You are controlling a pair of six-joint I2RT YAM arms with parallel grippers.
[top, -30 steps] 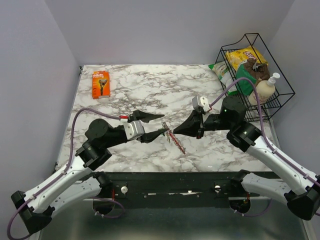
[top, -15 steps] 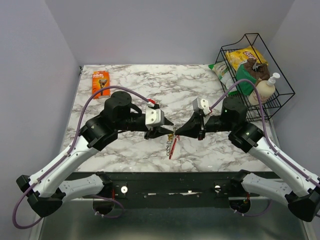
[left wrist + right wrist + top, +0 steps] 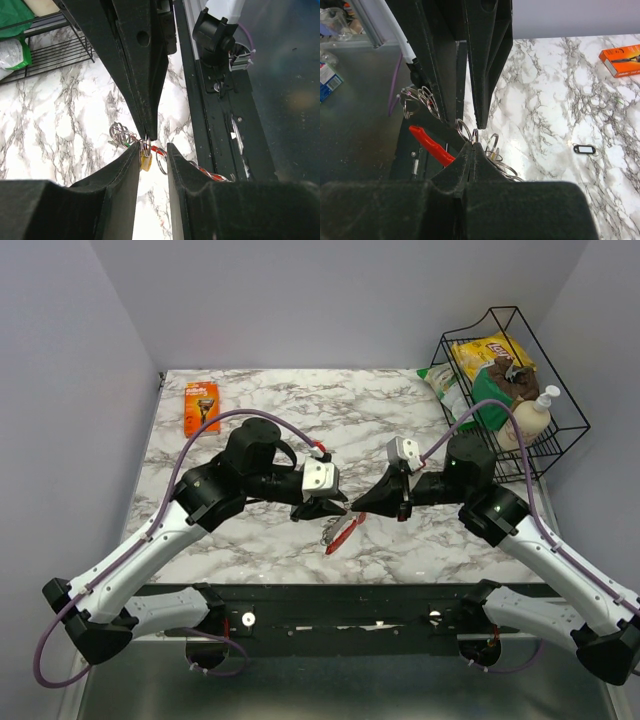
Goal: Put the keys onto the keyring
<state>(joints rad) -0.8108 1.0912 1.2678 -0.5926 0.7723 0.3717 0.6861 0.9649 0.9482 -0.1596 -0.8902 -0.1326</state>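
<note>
Orange razor pack (image 3: 202,407) lies far left on the marble tabletop (image 3: 330,405). A tiny black tag with a white label lies flat on the tabletop by itself, well apart from the keys; top cam doesn't show it. Left hand (image 3: 152,149) is in the middle w/ its fingers a bit apart, one on each side of the keys (image 3: 341,531); can't tell if they squeeze. The keys hang btwn both hands, red tag & rings dangling down. Right hand (image 3: 472,145) is pressed together, pinching a silver ring of the keys at its tip. Far right, a black wire basket (image 3: 556,442) holds a soap bottle (image 3: 532,420) & snack bags
</note>
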